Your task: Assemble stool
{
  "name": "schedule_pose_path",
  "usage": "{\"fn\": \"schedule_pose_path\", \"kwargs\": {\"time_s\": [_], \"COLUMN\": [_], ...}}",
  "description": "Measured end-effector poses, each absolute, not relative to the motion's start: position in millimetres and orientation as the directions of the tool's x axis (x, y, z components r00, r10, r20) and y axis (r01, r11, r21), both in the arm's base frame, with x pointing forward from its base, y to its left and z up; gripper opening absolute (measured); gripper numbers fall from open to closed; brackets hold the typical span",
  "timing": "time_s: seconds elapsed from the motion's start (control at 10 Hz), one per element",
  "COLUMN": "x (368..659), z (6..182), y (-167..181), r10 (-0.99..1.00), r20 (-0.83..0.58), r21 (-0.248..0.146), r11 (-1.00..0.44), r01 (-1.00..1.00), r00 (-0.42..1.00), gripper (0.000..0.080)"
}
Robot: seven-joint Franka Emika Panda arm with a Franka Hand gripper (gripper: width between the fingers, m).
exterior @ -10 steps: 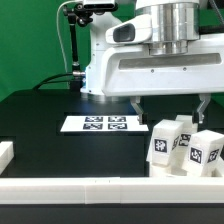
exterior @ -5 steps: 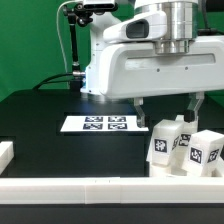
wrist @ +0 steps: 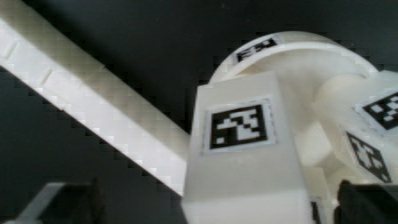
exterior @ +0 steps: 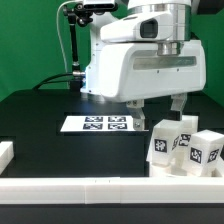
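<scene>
White stool legs with black-and-white tags stand in a tight cluster at the exterior view's right; the nearest are one leg (exterior: pixel 163 147) and another (exterior: pixel 208 151). In the wrist view a tagged leg (wrist: pixel 240 130) fills the middle, with the round seat (wrist: pixel 285 58) behind it and a second leg (wrist: pixel 377 125) beside it. My gripper (exterior: pixel 158 106) hangs open just above and behind the cluster, holding nothing. In the wrist view the gripper (wrist: pixel 222 205) shows dark fingers (wrist: pixel 64 203) on either side of the near leg, not touching it.
The marker board (exterior: pixel 97 124) lies flat on the black table behind the cluster. A long white border bar (exterior: pixel 90 190) runs along the front edge, with a short piece (exterior: pixel 5 152) at the left. The border bar (wrist: pixel 80 85) crosses the wrist view diagonally.
The wrist has turned: in the exterior view the right finger has swung leftward toward the other, and the arm has shifted slightly left. The jaws stay open; the stool parts have not moved.
</scene>
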State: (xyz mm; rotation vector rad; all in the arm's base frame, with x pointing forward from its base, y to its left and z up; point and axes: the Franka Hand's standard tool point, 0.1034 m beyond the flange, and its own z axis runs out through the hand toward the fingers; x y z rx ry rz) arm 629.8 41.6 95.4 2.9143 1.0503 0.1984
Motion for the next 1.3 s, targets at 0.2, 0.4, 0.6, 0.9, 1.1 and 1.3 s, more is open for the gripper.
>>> {"fn": "schedule_pose_path", "kwargs": {"time_s": [0.2,0.4,0.6,0.9,1.1,1.3], "x": [629.0,628.6,628.3,628.5,628.5,628.7], "z": [90.2,88.7,87.6,87.7,87.8,87.5], "y": [46.1,48.4,46.1,45.8,45.4,38.8], "r10": [0.628,0.625,0.622,0.578,0.517,0.340], "r20": [0.113,0.112,0.110,0.115,0.121,0.133], "r21": [0.080,0.079,0.078,0.072,0.063,0.044], "r11": [-0.778,-0.781,-0.783,-0.816,-0.856,-0.941], "r01": [0.623,0.620,0.617,0.574,0.513,0.337], "r00": [0.770,0.773,0.775,0.808,0.848,0.931], "gripper": [0.0649,0.0649,0.0398,0.0340,0.0340,0.0340]}}
